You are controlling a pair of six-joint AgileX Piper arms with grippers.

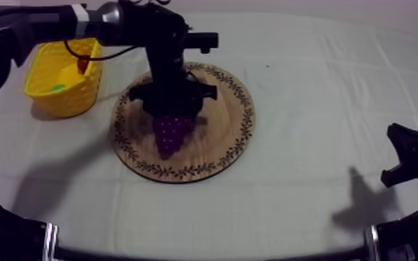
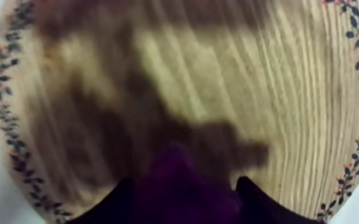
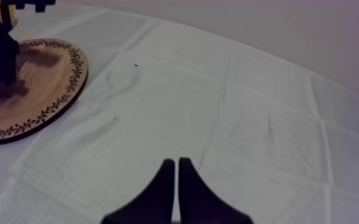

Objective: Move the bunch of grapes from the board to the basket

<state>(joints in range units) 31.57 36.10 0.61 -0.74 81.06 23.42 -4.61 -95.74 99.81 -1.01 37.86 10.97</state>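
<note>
Top view shows the bench (image 1: 309, 83) under its pale cloth, with the wooden board (image 1: 229, 135) near the middle and the yellow basket (image 1: 59, 94) well apart from it, toward the left arm's side. That arm reaches over the board, and the left end effector (image 1: 172, 112) stands down at the upper end of the bunch of grapes (image 1: 172, 137), which lies on the board's wood. In the left wrist view its fingers (image 2: 262, 202) are spread, one on each side of the purple bunch, already clamped. The right end effector (image 3: 177, 162) rests over bare cloth, its fingers pressed together on nothing. The bunch looks like a light toy, lumpy and probably smooth-skinned, so it could slip or roll. I judge the best hold is across its broad upper part, where the fingers can seat between the beads.
</note>
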